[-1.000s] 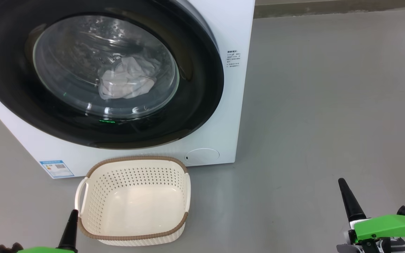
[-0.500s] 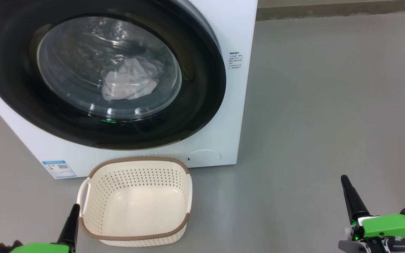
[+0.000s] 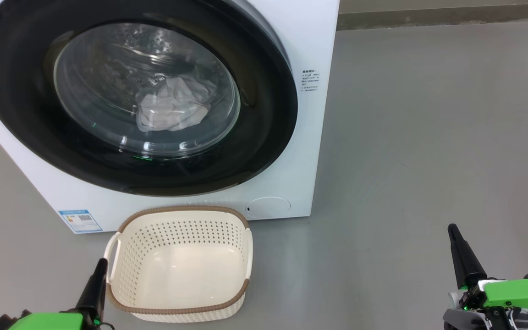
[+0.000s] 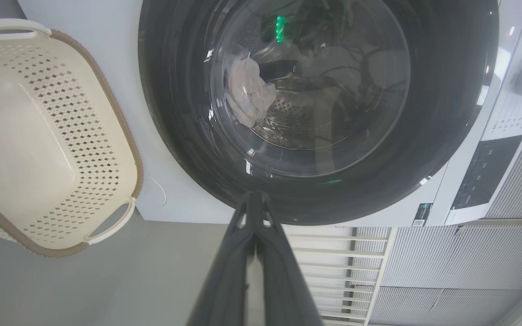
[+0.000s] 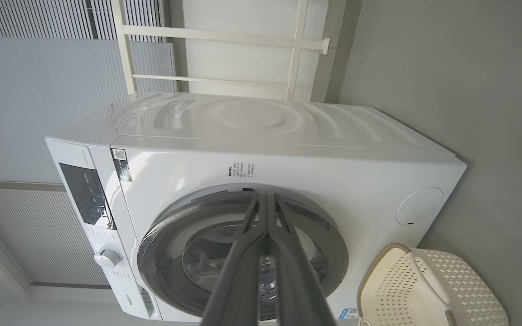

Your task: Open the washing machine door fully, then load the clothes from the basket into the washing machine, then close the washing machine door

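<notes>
Both end effectors hang low with their dark fingers pressed together and nothing between them: the left end effector is near a corner of the basket, and the right end effector is well apart from it, over the floor. Ahead of and above the left one, the washing machine door sits flush against the washing machine. Pale clothes lie behind its glass, and nothing shows in the basket, so the loading looks done. If the door needs handling, it is likely rigid and fairly heavy, with a glossy black rim that is slick for narrow fingers. The best hold is probably the rim's edge toward the right end effector, where a small dark notch may be a pull, though it is too small to be sure. The clothes look limp and light, so pinching a fold should do.
</notes>
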Robot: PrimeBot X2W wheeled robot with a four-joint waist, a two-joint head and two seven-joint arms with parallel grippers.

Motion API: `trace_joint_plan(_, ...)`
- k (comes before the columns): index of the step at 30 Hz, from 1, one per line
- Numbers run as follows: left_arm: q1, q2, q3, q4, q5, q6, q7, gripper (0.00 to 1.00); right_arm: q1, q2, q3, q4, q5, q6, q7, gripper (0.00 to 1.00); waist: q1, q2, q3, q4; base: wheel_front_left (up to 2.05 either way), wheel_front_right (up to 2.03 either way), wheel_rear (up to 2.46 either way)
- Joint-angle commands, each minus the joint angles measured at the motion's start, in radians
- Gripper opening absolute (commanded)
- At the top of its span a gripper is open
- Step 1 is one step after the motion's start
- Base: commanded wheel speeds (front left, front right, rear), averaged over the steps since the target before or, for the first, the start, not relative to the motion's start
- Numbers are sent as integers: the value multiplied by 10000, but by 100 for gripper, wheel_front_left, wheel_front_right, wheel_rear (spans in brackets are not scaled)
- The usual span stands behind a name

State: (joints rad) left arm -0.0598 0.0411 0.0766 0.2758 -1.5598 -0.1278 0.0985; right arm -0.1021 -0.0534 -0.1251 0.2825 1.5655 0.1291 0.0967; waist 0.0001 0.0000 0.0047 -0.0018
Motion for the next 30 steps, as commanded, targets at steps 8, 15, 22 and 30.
trace_joint_plan(8,-483,91,381,-309,-481,-29,155,0,-59,26,110,-378,428,16,167,0,0,0,-16,18,0,0,0)
trace_joint_plan(15,-483,91,380,-309,-482,-29,154,0,-59,27,109,-378,427,16,168,0,0,0,-16,18,0,0,0)
trace_joint_plan(22,-482,91,379,-309,-483,-29,153,0,-59,27,108,-378,426,16,169,0,0,0,-16,18,0,0,0)
trace_joint_plan(30,-482,91,378,-309,-483,-29,152,0,-59,28,108,-378,426,16,169,0,0,0,-16,18,0,0,0)
